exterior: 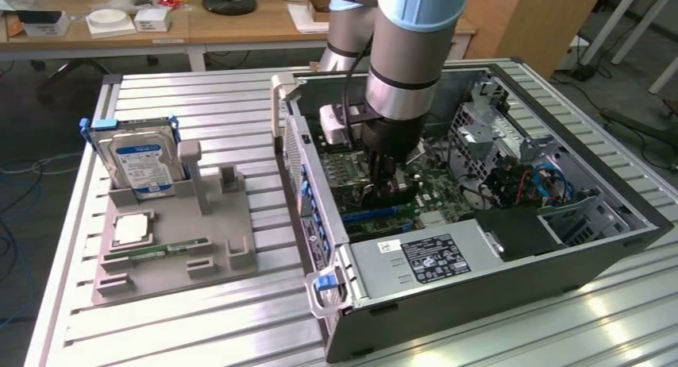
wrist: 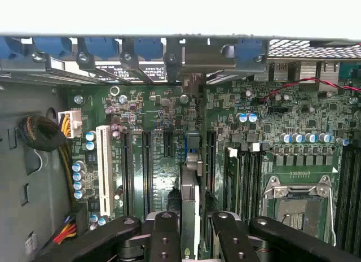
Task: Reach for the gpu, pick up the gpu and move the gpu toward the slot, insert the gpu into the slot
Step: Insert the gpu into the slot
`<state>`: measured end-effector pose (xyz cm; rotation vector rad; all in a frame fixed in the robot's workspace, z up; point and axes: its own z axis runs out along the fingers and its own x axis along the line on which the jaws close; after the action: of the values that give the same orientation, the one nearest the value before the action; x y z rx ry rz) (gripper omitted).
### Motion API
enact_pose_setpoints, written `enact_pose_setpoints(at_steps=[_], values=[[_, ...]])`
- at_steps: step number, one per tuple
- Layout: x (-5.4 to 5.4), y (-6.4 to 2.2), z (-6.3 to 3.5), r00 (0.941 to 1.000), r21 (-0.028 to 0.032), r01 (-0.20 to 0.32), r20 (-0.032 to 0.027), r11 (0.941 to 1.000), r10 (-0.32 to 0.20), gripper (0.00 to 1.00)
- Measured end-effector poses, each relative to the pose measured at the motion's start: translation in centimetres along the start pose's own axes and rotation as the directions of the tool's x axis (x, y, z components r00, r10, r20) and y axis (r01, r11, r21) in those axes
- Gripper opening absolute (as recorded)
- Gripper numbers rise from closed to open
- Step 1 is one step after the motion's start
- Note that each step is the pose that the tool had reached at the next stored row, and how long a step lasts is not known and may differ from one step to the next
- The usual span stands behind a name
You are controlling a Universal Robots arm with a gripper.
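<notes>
The arm reaches down from above into the open computer case point(exterior: 509, 280), which lies on its side on the ribbed metal table point(exterior: 190, 335). The gripper point(exterior: 379, 186) sits low over the green motherboard point(exterior: 434, 188), close to the middle of the case.

In the wrist view the gripper point(wrist: 190, 239) has its 2 black fingers point(wrist: 163, 239) drawn in against the gpu point(wrist: 190, 202), clamped on it from both sides. The gpu is seen edge-on there, a thin upright card running straight away from the fingers toward the rear wall of the case. It stands in line with the blue slot point(wrist: 185, 144), of which a short blue part shows just beyond the card's far end. Whether the card's edge is already seated in the slot cannot be told. In the exterior view the slot point(exterior: 376, 214) shows as a blue strip just below the gripper.

On the motherboard, the black memory slots point(wrist: 248, 177) and the silver processor socket point(wrist: 296, 202) lie to one side of the card, and a long white connector point(wrist: 103, 166) to the other.

At the exterior view's left a grey holder point(exterior: 202, 224) stands well apart from the case, with a hard drive point(exterior: 143, 162) upright in it and a memory stick point(exterior: 159, 249) lying flat.
</notes>
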<state>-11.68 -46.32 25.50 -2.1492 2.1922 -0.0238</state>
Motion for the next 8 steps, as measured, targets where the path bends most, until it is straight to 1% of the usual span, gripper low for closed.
enact_pose_setpoints(at_steps=[3,5,8], values=[[0.0,-0.07,0.13,1.0,0.0,-0.001,0.0008,1.0,0.001,0.26],[0.0,-0.39,0.25,1.0,0.0003,-0.001,0.0006,1.0,0.001,0.26],[0.0,-1.36,0.43,1.0,0.0012,-0.001,0.0008,1.0,0.001,0.26]])
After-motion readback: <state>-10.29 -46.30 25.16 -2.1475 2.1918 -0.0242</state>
